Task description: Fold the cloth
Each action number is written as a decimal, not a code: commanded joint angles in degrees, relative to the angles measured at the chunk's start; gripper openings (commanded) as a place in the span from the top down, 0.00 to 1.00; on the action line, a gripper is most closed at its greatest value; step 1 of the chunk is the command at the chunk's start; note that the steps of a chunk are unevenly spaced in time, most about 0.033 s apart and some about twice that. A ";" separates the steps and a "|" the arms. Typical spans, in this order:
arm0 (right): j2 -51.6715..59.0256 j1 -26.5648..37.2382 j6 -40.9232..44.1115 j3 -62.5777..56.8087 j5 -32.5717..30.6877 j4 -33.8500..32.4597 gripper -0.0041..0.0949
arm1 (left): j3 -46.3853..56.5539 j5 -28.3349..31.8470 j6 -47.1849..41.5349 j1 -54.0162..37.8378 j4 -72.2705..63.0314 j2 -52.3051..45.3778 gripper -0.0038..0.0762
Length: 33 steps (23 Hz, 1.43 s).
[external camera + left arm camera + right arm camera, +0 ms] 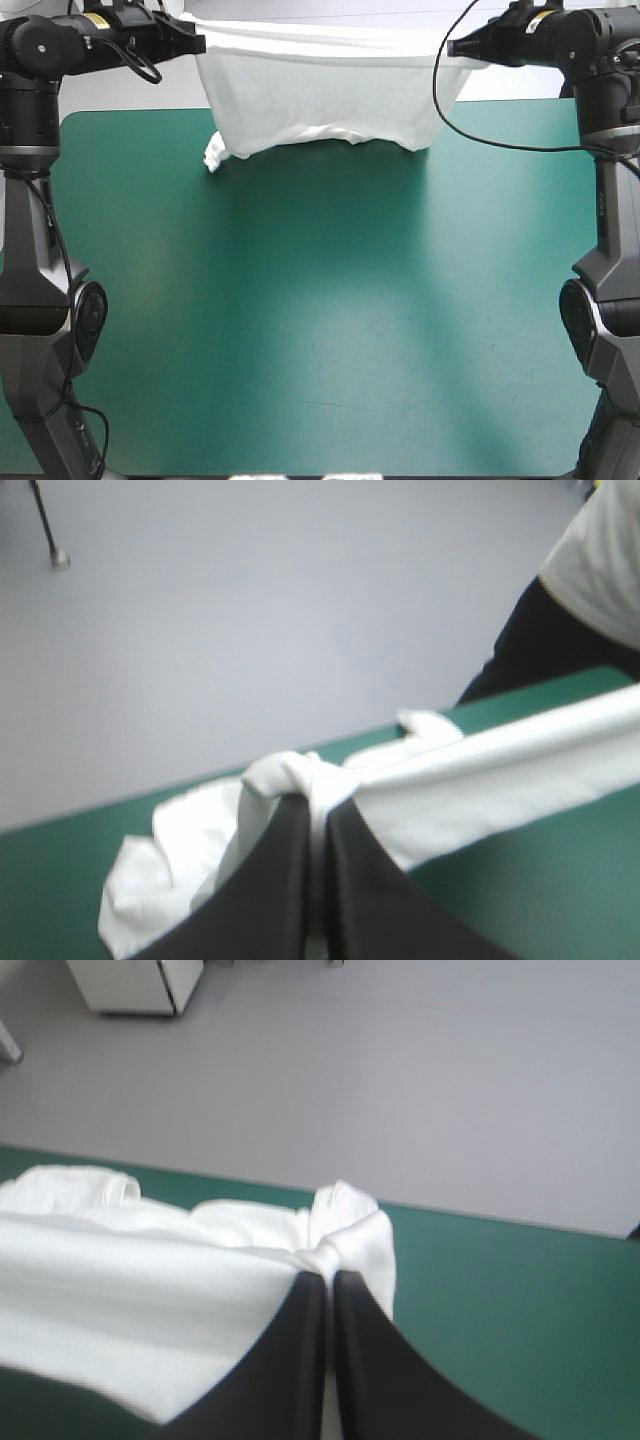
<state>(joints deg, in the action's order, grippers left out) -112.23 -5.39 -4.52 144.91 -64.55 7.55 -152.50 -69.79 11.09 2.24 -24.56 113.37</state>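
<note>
Up over the far edge of the teal-green table cover (320,330), the white short-sleeved fabric T-shirt (320,90) is hanging stretched between the two arms like a banner. The left gripper (197,42), black curved fin fingers and all, is clamping one top corner, with a bunched knot of fabric poking out past the tips. The right gripper (455,47) is pinching the other corner the same way. The bottom edge is sagging and looks to be touching the cover, with a crumpled bit trailing toward the left.

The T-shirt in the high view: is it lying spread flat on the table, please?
No: the T-shirt hangs lifted, stretched between the left gripper and the right gripper.
</note>
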 commanded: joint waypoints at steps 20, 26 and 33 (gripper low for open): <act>42.78 -3.72 -0.83 -82.58 -6.91 5.45 0.98 | 90.12 -4.01 -5.85 6.82 8.06 -49.31 0.96; 49.57 -3.72 0.04 -95.37 -6.91 6.10 0.98 | 102.28 -4.01 -7.00 7.83 8.26 -54.42 0.96; 52.93 -3.72 0.29 -102.55 -6.91 5.32 0.98 | 109.54 -4.01 -7.00 7.83 8.25 -57.03 0.96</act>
<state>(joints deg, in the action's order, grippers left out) -60.53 -9.15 -4.10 42.62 -70.09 14.28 -43.46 -70.64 4.56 9.66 -16.63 57.56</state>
